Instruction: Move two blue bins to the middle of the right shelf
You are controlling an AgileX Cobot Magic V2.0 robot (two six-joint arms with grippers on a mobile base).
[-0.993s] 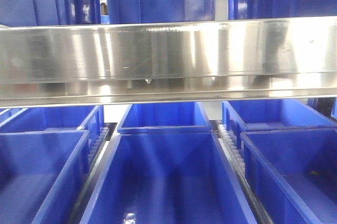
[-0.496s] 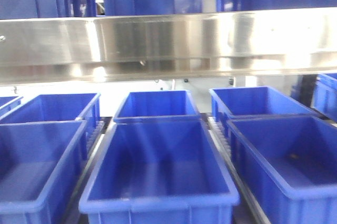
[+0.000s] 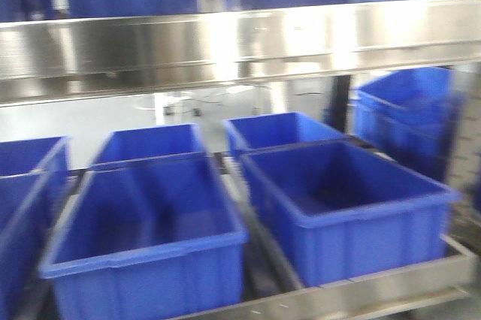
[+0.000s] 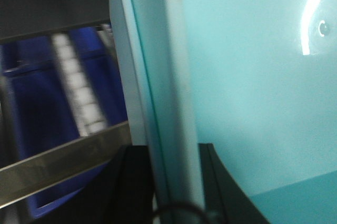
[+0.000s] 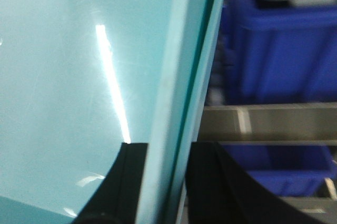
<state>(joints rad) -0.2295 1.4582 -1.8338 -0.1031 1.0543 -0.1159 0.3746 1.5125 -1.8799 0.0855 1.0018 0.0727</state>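
A pale light-blue bin fills both wrist views; its smooth wall and thin rim run up the left wrist view, and it also shows in the right wrist view. My left gripper is shut on its rim, one black finger outside and one inside. My right gripper is shut on the opposite rim the same way. I cannot tell whether a second pale bin is nested with it. The metal rack's shiny steel rail crosses the front view. Neither the grippers nor the pale bin show in that view.
Dark blue bins sit in rows on the rack level under the rail, behind a lower steel rail. More dark bins stand above and at the right. A rail and white rollers lie beside the left gripper.
The front view has drawn back from the rack and swung right: the bins look smaller and have slid left, the rail sits higher, and the rack's right end has come into view.
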